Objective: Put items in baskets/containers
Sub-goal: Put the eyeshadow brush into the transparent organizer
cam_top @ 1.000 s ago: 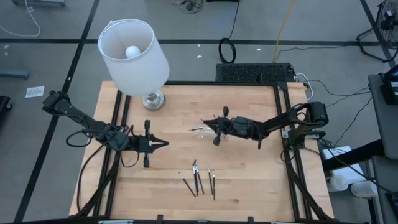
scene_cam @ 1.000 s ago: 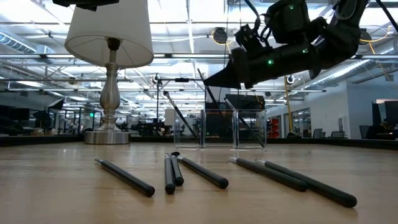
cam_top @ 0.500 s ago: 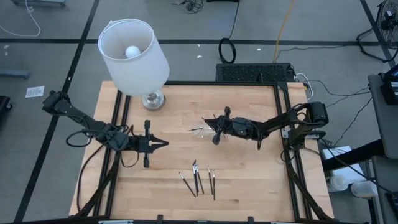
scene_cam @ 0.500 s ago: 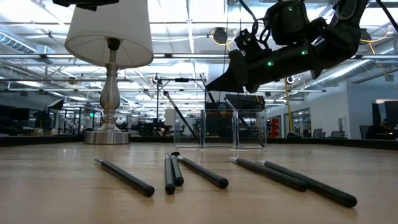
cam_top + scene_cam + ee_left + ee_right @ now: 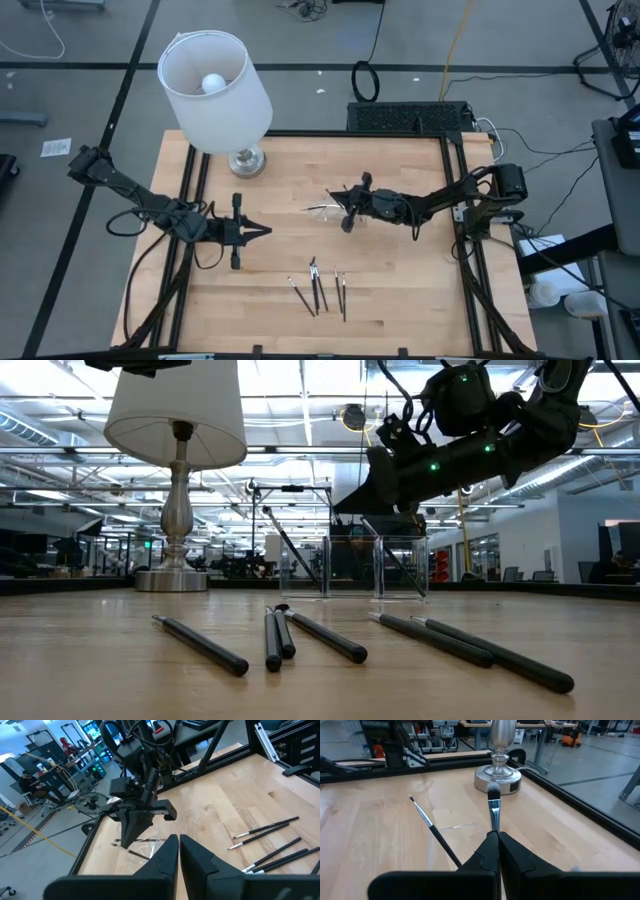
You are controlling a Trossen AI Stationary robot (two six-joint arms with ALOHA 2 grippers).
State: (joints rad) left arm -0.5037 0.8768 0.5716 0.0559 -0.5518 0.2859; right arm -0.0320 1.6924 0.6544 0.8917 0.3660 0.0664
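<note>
The right gripper [image 5: 494, 840] pinches one brush [image 5: 493, 807] above the clear tray [image 5: 355, 568], whose edges are hard to see. The left gripper [image 5: 262, 232] waits, jaws pressed together. Six brushes [image 5: 320, 290] lie near the table front.

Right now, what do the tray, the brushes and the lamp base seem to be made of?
The clear tray looks like glossy transparent plastic: the room shows through its walls. The brushes seem matte black, perhaps painted wood or plastic; the one in the right gripper has a shiny metal-like ferrule. The lamp base looks like polished metal, with reflections.
</note>
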